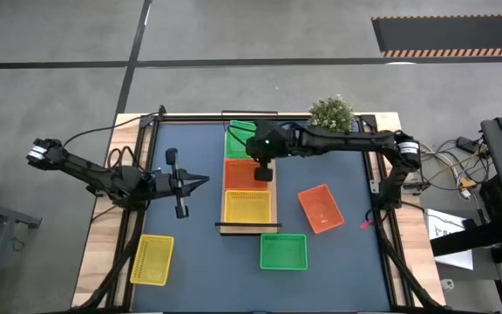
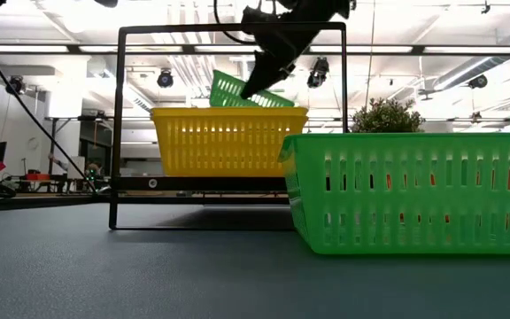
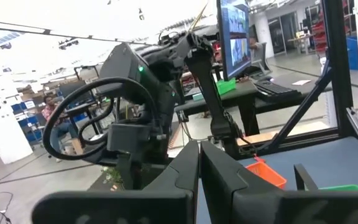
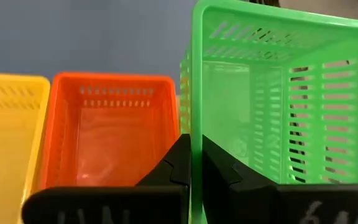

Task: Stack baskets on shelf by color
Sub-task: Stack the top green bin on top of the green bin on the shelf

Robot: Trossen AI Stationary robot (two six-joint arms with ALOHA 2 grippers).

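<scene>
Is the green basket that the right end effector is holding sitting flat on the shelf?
No, in the low view the green basket hangs tilted in the right end effector above the yellow basket.

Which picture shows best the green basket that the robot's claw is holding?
The right wrist view: the green basket fills its right half, its rim pinched by the right gripper. The high view hides part of it under the arm; the low view shows a tilted corner; the left wrist view shows none.

No text, label, brand, number or sign can be read on anything in these views
</scene>
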